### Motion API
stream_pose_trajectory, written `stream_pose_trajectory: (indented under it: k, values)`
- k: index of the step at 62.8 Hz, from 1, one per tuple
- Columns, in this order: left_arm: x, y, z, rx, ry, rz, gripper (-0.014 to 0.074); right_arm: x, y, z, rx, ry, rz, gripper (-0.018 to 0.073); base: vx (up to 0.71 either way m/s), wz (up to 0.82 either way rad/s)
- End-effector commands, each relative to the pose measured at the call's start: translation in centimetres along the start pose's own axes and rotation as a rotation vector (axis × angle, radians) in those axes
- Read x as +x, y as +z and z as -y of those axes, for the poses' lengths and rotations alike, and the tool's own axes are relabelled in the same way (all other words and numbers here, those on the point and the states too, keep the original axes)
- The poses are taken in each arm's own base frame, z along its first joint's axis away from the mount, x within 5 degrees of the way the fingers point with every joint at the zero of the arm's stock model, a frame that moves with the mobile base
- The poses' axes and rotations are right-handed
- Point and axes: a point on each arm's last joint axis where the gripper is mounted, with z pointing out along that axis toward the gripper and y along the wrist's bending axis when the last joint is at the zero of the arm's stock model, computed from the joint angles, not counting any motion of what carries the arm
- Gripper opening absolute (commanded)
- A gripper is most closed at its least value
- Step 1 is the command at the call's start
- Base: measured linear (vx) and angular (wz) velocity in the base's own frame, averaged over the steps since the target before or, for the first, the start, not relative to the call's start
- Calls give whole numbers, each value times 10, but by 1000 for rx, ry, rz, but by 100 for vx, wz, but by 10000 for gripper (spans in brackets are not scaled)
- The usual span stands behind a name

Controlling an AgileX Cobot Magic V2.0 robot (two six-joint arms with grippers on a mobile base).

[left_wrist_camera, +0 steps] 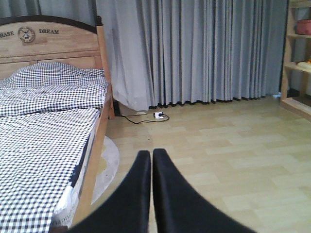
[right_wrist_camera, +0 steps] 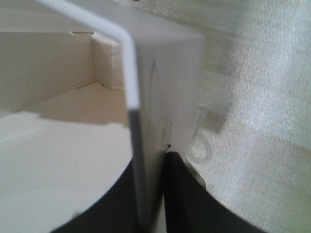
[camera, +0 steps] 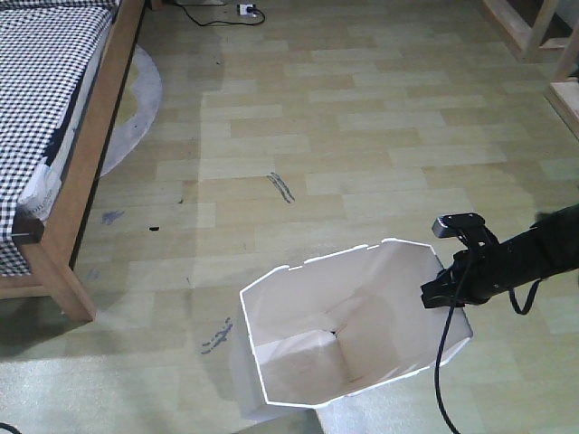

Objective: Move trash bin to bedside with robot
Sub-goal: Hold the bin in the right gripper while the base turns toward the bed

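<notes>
trash bin (camera: 398, 307): seen white outside, cream inside | bedding (camera: 45, 81): patterned in black-and-white check | bed frame (camera: 95, 154): finished light brown | floor (camera: 362, 136): laid in pale planks | curtains (left_wrist_camera: 194, 53): coloured grey

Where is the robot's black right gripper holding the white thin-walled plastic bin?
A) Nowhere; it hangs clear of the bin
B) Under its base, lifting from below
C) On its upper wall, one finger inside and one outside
C: in the right wrist view the right gripper pinches the thin wall of the white plastic bin between its two fingers, and the front view shows it at the rim.
</notes>
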Motion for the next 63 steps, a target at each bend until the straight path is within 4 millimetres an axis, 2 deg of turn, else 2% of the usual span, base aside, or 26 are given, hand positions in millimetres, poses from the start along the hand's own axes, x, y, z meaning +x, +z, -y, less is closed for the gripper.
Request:
stream_pose_trajectory:
  k: [1, 63]
  values:
    - [-4, -1, 0, 7, -23, 77, -6, -18, -22, -20, -152, 30, 95, -5, 30, 12]
    - [-4, -1, 0, 7, -23, 77, -6, -18, -23, -21, -156, 30, 94, -5, 30, 5]
